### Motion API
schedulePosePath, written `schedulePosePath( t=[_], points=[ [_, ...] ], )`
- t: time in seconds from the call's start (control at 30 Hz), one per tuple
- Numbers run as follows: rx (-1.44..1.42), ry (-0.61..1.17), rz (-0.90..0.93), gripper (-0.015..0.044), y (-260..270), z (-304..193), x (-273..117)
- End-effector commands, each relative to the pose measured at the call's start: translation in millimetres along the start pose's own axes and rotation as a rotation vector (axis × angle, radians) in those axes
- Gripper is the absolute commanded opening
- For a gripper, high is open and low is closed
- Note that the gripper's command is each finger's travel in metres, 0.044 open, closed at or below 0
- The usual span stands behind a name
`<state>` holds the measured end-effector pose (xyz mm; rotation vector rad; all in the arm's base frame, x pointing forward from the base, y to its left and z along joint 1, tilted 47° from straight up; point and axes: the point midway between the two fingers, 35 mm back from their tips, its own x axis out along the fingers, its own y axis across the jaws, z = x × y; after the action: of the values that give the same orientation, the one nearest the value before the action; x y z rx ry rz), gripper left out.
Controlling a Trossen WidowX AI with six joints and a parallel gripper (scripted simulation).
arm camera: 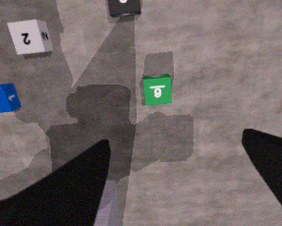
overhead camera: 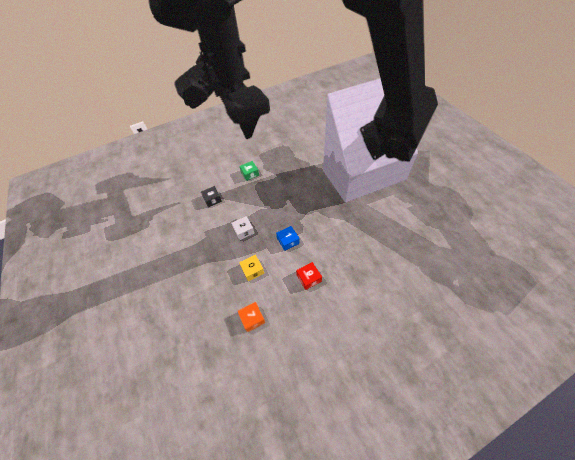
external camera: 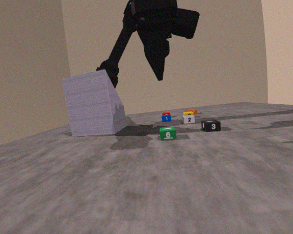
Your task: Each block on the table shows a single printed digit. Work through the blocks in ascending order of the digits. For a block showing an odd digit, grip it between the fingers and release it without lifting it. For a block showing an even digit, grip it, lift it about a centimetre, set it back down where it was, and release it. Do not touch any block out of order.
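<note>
Going by the top view, orange block [overhead camera: 251, 317] [external camera: 193, 111] reading 7 is sitting nearest; red block [overhead camera: 309, 276] [external camera: 166, 113] is lying farther right, yellow block [overhead camera: 251, 268] [external camera: 188, 113] reading 0 left of it. Blue block [overhead camera: 288, 238] [external camera: 166, 118] [arm camera: 4, 98] reading 1 is resting right of white block [overhead camera: 243, 228] [external camera: 188, 119] [arm camera: 29, 37] reading 2. Black block [overhead camera: 211, 196] [external camera: 211, 125] [arm camera: 124, 7] reading 3 is lying left, green block [overhead camera: 249, 171] [external camera: 168, 134] [arm camera: 157, 90] reading underlined 6 farther right. Pincer [overhead camera: 248, 134] [external camera: 160, 78] [arm camera: 174, 141] is hanging wide, empty, well above the blocks, green lying nearest below. Lavender wedge [overhead camera: 376, 182] [external camera: 89, 107] [arm camera: 106, 206] is standing right of green.
</note>
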<state>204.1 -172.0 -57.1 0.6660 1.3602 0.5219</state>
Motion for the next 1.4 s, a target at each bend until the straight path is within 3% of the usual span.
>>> schedulePosePath(
  t=[0.0, 0.43, 0.77, 1.37],
  points=[
    [0.003, -0.003, 0.014, 0.0400, 1.2, -2.0, 0.9],
    [0.003, -0.002, 0.013, 0.0400, 3.3, -0.2, 0.7],
    [0.002, -0.005, 0.021, 0.0400, 128.8, 72.3, -1.1],
    [0.002, -0.005, 0.022, 0.0400, 131.1, 73.1, -1.1]
  ],
)
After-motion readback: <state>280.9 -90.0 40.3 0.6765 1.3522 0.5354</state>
